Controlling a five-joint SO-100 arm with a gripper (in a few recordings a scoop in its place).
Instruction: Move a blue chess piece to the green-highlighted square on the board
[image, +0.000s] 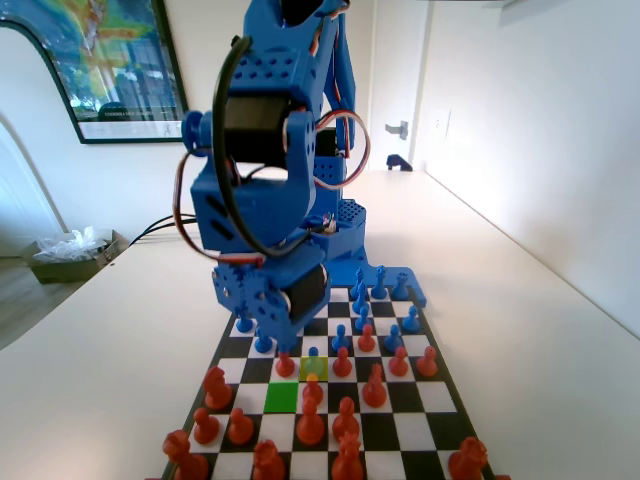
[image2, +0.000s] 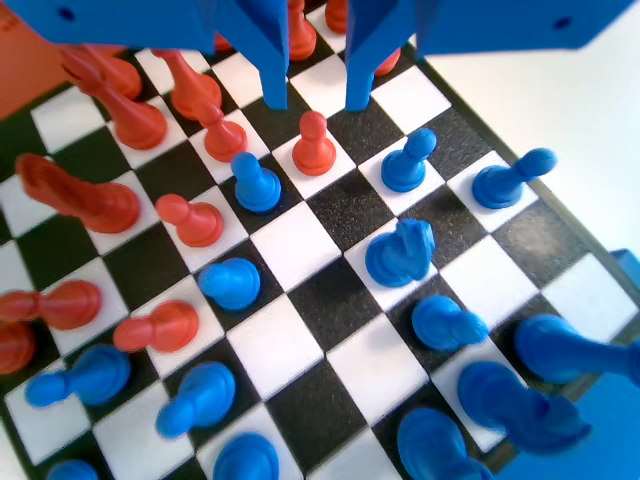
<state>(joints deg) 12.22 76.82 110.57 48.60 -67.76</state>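
On the bench (image: 520, 300) in the fixed view: a chequered board (image: 435, 398), with the blue arm (image: 270, 200) bent low over its far half. Left of the board's middle, the green square (image: 282, 397), bare, close among red pieces. One row farther and one column to the right, meeting it corner to corner, a yellow-green square (image: 321, 372) carrying the blue pawn (image: 313, 356). Upright there, flanked by a red pawn on its left (image: 285, 365) and another on its right (image: 342, 362). Farther right and beyond, other blue pieces grouped near the arm's base.

From the wrist view, left to right: tall red pieces (image2: 90, 200) at the upper left, then a red pawn (image2: 190, 220) on a white square. Next, on a black square, the same blue pawn (image2: 256, 183), upright. Hanging from the top edge, the jaws, parted, nothing held between them. Left tip just above and right of the blue pawn, apart from it. Under the gap, a red pawn (image2: 313, 143) on a white square, not touched by either tip. Farther right, a blue knight (image2: 400, 250) and two more blue pawns (image2: 405, 165) (image2: 510, 180) near the board's edge.
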